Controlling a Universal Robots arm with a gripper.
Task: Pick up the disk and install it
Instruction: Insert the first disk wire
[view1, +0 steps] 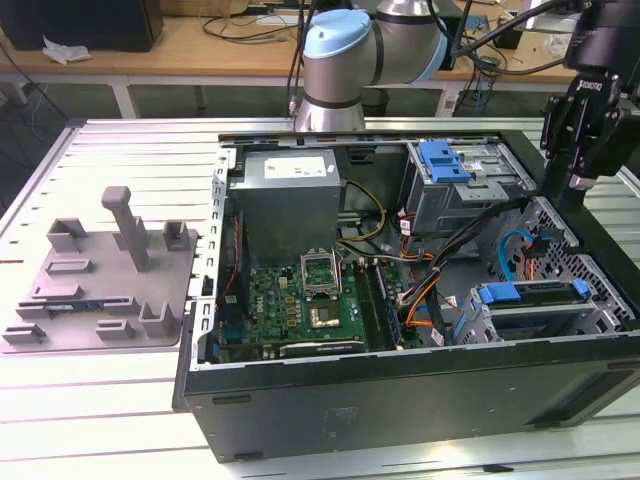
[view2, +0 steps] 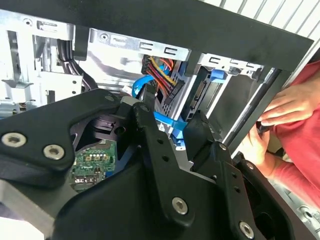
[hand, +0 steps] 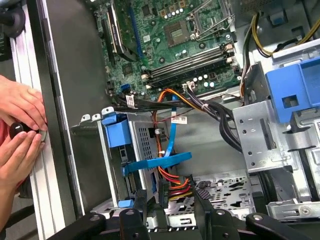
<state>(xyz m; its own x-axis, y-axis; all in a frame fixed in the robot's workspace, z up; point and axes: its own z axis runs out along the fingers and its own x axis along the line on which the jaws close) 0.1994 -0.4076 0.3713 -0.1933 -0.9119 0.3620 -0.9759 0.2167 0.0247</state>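
Observation:
The disk sits slotted edge-on in the grey drive cage at the case's corner on the exterior view's right. Its blue carrier frame shows and its silver face is hidden. In the first wrist view the same cage carries the blue carrier tab, with a blue cable and orange-red wires running behind it. My gripper hovers above that corner of the case, open, with nothing between its fingers. Both wrist views show the black fingers spread apart, the gripper framing the cables.
A person's hands are beyond the case's edge beside the cage, also seen as hands. A blue bracket tops the upper drive cage. The motherboard and power supply occupy the case's left. A grey fixture plate lies outside.

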